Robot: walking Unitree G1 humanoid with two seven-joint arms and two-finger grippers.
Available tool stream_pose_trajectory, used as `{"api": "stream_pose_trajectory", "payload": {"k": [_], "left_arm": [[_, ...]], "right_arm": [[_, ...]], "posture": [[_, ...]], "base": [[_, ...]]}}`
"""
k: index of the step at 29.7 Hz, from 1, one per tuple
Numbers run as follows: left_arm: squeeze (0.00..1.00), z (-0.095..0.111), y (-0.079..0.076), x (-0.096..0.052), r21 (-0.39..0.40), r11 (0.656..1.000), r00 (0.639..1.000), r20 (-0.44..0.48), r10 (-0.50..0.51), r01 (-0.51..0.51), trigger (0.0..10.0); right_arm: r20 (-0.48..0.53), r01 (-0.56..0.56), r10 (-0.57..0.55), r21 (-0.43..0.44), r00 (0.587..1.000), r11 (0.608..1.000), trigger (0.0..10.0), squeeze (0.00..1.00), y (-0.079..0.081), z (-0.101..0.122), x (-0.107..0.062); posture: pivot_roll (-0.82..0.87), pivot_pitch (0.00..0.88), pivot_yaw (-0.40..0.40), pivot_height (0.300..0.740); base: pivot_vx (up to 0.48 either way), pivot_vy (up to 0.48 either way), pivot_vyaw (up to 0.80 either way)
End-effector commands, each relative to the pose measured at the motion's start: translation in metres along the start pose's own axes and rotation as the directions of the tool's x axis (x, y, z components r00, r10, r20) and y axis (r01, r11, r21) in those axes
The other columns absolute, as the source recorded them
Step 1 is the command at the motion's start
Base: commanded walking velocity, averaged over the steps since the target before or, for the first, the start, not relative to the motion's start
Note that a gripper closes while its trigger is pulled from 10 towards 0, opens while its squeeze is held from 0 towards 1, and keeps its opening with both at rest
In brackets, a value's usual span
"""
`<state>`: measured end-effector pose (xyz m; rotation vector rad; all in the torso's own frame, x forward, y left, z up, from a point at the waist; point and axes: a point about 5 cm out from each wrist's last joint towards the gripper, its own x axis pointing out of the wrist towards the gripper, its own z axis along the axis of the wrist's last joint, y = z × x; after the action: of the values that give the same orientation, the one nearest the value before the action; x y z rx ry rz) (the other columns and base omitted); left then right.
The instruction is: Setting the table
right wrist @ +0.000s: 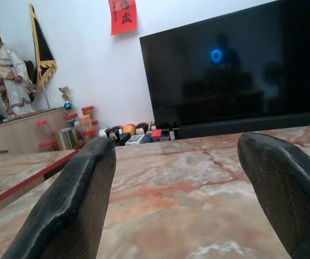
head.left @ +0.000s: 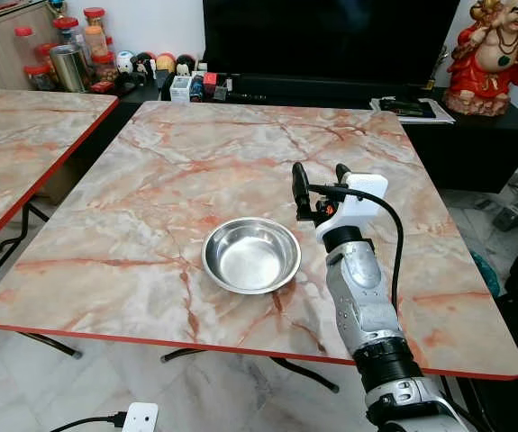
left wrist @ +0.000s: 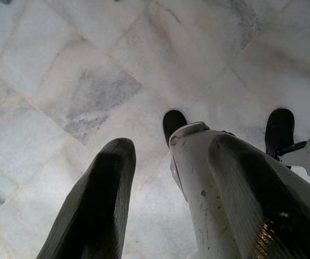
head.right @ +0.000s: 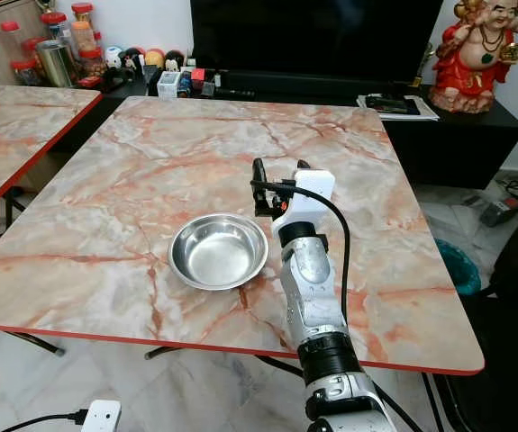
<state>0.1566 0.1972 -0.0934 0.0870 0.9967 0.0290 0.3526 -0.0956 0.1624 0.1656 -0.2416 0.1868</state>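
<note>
Steel bowl (head.left: 251, 255) upright and empty on the marble table (head.left: 150, 198), near the front edge and roughly midway across, presumably set as one place. Right gripper (head.left: 318, 179) held well above the table, beyond and to the right of the bowl, apart from it, fingers spread with nothing between them; wrist view along those fingers (right wrist: 68, 205) out over bare tabletop toward the television (right wrist: 235, 70), so aimed past the bowl rather than at it. Probably free of the bowl and ready for the next item. Left gripper (left wrist: 165, 205) down at the robot's side, idle, fingers parted over the pale floor tiles (left wrist: 79, 81). Second marble table (head.left: 24, 135) alongside on the left; jars (head.left: 78, 45) and a red figurine (head.left: 493, 54) behind.
</note>
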Motion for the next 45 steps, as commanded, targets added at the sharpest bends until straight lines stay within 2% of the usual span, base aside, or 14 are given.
{"api": "stream_pose_trajectory", "payload": {"k": [1, 9, 19, 45], "left_arm": [[0.00, 0.000, 0.001, 0.000, 0.002, 1.000, 1.000, -0.010, 0.004, -0.004, 10.0], [0.00, 0.006, 0.008, 0.000, -0.033, 0.998, 0.998, 0.036, 0.055, -0.053, 10.0], [0.00, 0.006, 0.012, 0.000, -0.029, 0.997, 0.997, 0.038, 0.066, -0.065, 10.0], [0.00, 0.007, 0.015, -0.001, -0.029, 0.997, 0.996, 0.046, 0.071, -0.070, 10.0]], "right_arm": [[0.012, -0.006, 0.006, -0.003, 1.000, 1.000, 10.0, 0.00, 0.003, 0.003, 0.002], [0.017, 0.000, 0.000, -0.006, 1.000, 1.000, 10.0, 0.00, 0.004, 0.002, 0.002], [0.023, 0.025, -0.025, -0.003, 0.999, 1.000, 10.0, 0.00, -0.002, 0.004, 0.002], [0.031, 0.018, -0.018, -0.008, 0.999, 1.000, 10.0, 0.00, 0.003, 0.003, 0.001]], "posture": [[-0.04, 0.000, -0.031, 0.740], [-0.04, 0.000, -0.029, 0.740], [-0.04, 0.000, -0.023, 0.740], [-0.04, 0.000, -0.011, 0.740]], "base": [[0.000, 0.319, 0.00], [0.000, 0.322, 0.00], [0.000, 0.327, 0.00], [0.000, 0.348, 0.00]]}}
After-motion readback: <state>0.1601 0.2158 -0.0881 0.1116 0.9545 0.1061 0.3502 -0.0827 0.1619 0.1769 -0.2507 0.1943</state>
